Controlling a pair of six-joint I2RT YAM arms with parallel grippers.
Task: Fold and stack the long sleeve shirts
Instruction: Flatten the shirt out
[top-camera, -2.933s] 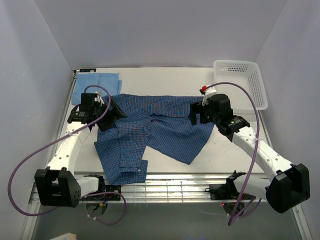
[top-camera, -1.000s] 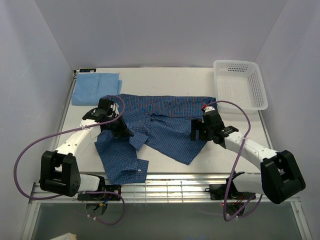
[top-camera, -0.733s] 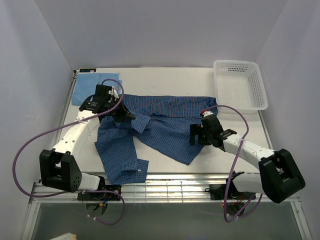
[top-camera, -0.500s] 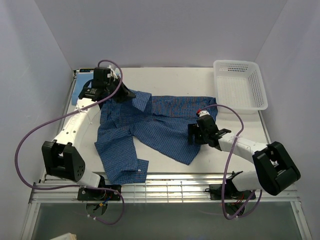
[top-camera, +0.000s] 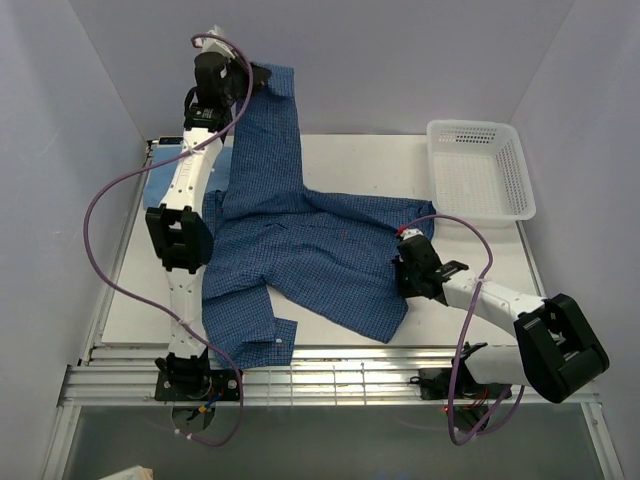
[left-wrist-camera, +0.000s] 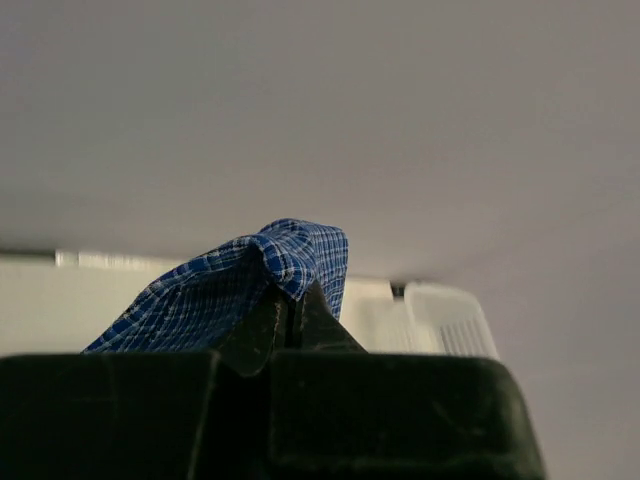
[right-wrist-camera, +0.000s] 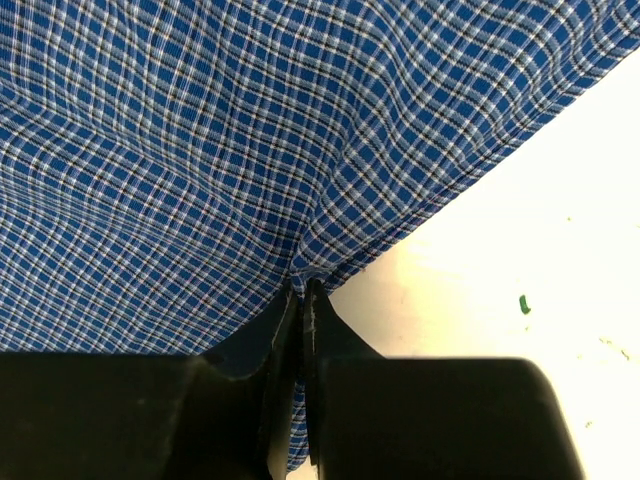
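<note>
Checked dark blue shirt (top-camera: 300, 250) is half lifted, half lying on the desk (top-camera: 350, 160). Left pincer (top-camera: 262, 75) is raised high over the far left of the desk, in front of the back wall (top-camera: 400, 60). Its fingers are pressed together on a bunched bit of the shirt's upper edge. Left wrist view shows check cloth puffing up right at the closed tips. From there the fabric hangs down in a long strip to the desk. The rest spreads flat across the middle, one sleeve trailing toward the near left edge.

Right pincer (right-wrist-camera: 301, 290) sits low on the desk at the shirt's right side. It is closed, pinching a small fold of the shirt's edge. Right wrist view shows cloth gathered into the tips, with bare desk just right of them.

Light blue shirt (top-camera: 160, 180) lies flat at the far left of the desk, mostly hidden behind the left arm; cannot tell if it touches the checked one.

White mesh basket (top-camera: 470, 125) stands at the far right corner, its near left corner meeting the checked shirt.
</note>
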